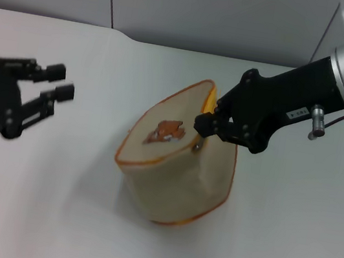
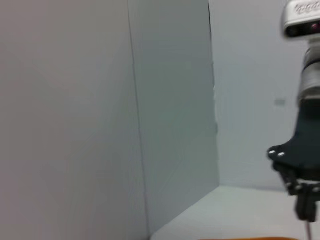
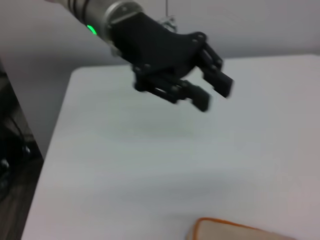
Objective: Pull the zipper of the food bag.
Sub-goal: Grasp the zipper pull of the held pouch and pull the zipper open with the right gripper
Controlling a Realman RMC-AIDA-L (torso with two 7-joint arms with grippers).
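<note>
While right pincer (image 1: 204, 124) pinches zipper (image 1: 210, 102), cream bear-printed food bag (image 1: 174, 175), orange-trimmed, tilted

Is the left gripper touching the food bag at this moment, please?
No, the left gripper hangs open over bare table, well apart from the food bag, while the right gripper is at the bag's zipper.

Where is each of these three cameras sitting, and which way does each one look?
Head view: from the robot's head, down at the white table; shows the food bag, the left tool open and apart, the right tool at the bag's zipper.
Left wrist view: on the left arm, facing the wall panels; catches the right tool farther off.
Right wrist view: on the right arm, across the table at the left tool; a bag corner shows.
Shared: head and right wrist views both show the left tool and bag.
</note>
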